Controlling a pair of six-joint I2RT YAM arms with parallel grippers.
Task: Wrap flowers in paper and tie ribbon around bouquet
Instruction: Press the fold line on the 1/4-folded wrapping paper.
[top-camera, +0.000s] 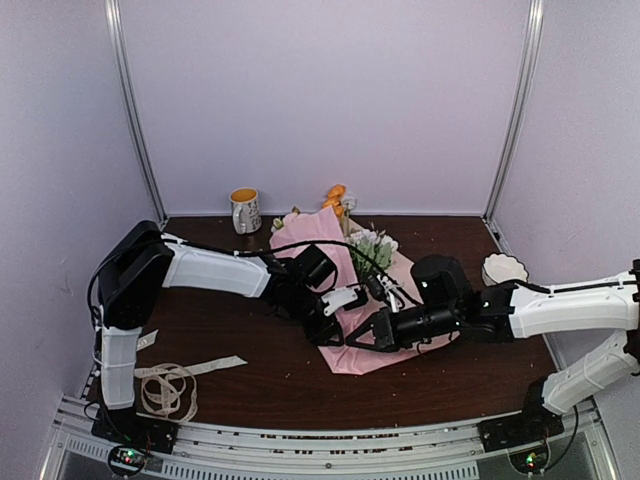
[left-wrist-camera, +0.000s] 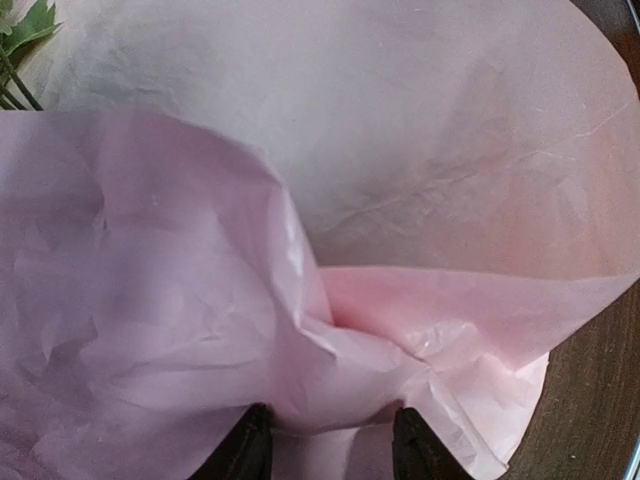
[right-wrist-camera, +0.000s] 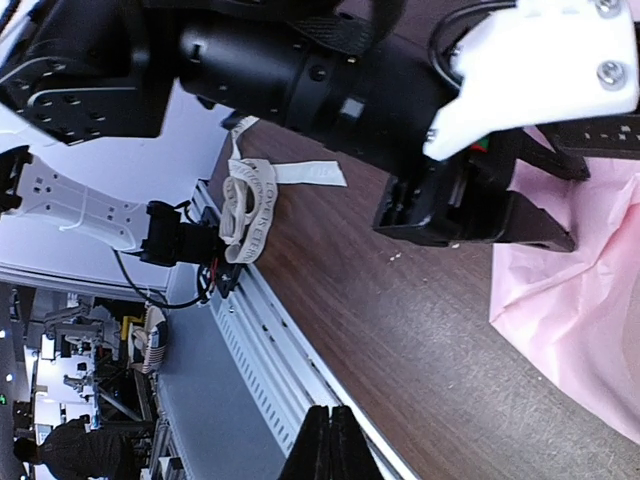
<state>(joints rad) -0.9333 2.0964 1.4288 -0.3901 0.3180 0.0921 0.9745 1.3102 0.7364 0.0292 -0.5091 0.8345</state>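
At the near edge an aluminium rail (top-camera: 300, 445) carries both arm bases; just beyond the left base the ribbon (top-camera: 170, 385) lies in loose coils on the dark wooden table (top-camera: 250, 390), one end trailing right, well apart from everything else; further in, mid-table, the two wrists meet over the near end of the paper (top-camera: 365, 358) and hide much of its middle from above; the left gripper (left-wrist-camera: 330, 440) stands part-way open with a gathered, creased fold of the pink sheet pinched between its fingers (left-wrist-camera: 250, 450), the rest billowing up in front of its camera and blocking nearly all else but a green leaf (left-wrist-camera: 25, 25) in one corner; the right gripper (right-wrist-camera: 330, 412), just beside it, has its jaws pressed fully together with nothing visible between them, and its camera shows the left gripper's black body between it and the paper's edge; beyond the wrists the paper runs away toward the back, a black cable of the left arm arching across it; the flowers (top-camera: 370, 245) lie on it, white blooms by the right edge and orange ones at the far end; to the right, near the right forearm, a white scalloped bowl (top-camera: 503, 268) sits on the table, its contents not discernible; farthest back, left of the orange blooms and by the wall, a patterned mug (top-camera: 245, 210) stands upright, orange-yellow inside, though whether that is contents or glaze cannot be told.
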